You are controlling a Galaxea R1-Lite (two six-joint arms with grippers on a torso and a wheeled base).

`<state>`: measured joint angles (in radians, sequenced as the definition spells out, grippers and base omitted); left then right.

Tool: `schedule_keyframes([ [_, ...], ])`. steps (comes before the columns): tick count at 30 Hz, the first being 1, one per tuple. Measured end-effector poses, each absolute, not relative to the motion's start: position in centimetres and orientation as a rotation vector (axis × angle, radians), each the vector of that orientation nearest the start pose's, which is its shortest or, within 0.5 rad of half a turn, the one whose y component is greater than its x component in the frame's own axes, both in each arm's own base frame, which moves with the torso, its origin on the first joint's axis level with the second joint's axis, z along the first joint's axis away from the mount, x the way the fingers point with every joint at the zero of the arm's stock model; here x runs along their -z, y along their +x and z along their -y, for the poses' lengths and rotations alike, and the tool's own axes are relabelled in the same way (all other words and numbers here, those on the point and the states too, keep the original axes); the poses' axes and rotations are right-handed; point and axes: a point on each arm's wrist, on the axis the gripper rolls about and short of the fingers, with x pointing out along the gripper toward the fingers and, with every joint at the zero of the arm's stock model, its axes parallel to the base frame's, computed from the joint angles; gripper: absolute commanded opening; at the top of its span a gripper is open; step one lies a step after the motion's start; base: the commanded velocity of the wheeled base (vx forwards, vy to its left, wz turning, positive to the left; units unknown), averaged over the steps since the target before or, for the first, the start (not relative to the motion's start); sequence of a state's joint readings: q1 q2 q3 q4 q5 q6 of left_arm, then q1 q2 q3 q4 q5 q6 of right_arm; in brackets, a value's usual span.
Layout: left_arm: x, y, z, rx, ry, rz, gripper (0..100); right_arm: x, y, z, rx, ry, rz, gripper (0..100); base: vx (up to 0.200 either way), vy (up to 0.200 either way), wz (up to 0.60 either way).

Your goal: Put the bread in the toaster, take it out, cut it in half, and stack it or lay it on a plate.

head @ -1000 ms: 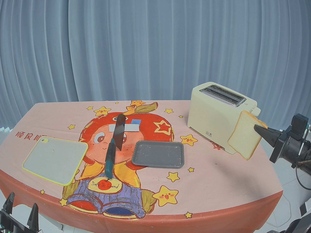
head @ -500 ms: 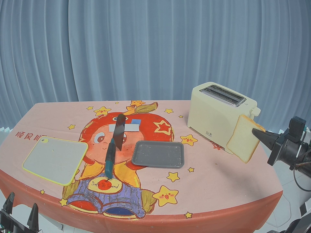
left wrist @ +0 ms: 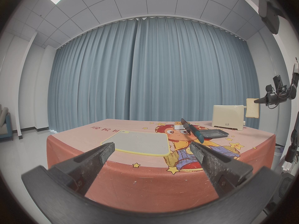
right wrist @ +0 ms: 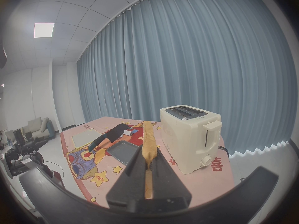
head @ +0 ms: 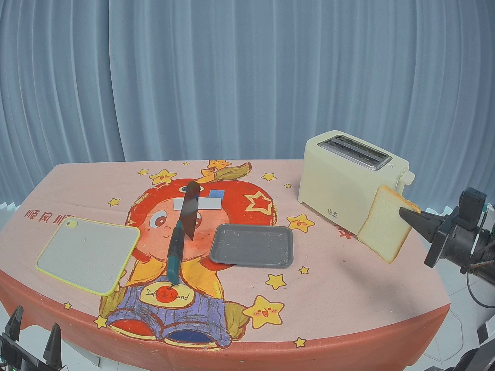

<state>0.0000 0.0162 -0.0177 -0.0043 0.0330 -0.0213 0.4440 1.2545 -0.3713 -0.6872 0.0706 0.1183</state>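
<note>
Pink-clothed table (head: 330,294): right gripper (head: 412,215) clamped on upright bread slice (head: 384,228) off the 3 o'clock edge, toaster (head: 345,181) slots higher at its 11 o'clock; left gripper (left wrist: 152,147) wide open, empty, far off at 7 o'clock.

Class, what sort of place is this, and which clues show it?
Probably a staged lab or studio, not a home kitchen: full-height blue curtain, panelled ceiling, one table carrying a toaster.

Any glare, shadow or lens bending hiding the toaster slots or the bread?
Head view: even light, no glare on the toaster; curtain bows at the edges; bread casts a faint shadow on the tablecloth. Right wrist view: dark corners, bright ceiling lamp.
</note>
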Motion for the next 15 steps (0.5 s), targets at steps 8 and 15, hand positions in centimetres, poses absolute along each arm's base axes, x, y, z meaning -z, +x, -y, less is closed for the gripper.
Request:
schedule_keyframes([
  [8, -8.1, -2.3, -0.1, -0.033, -0.021, 0.006, 100, -17.6, 15.2, -7.4, -0.500, 0.059, -0.217, 0, 0.000, 0.000, 0.00],
  [15, -8.1, -2.3, -0.1, -0.032, -0.020, 0.006, 100, -18.0, 14.4, -7.0, -0.499, 0.051, -0.180, 0, 0.000, 0.000, 0.00],
])
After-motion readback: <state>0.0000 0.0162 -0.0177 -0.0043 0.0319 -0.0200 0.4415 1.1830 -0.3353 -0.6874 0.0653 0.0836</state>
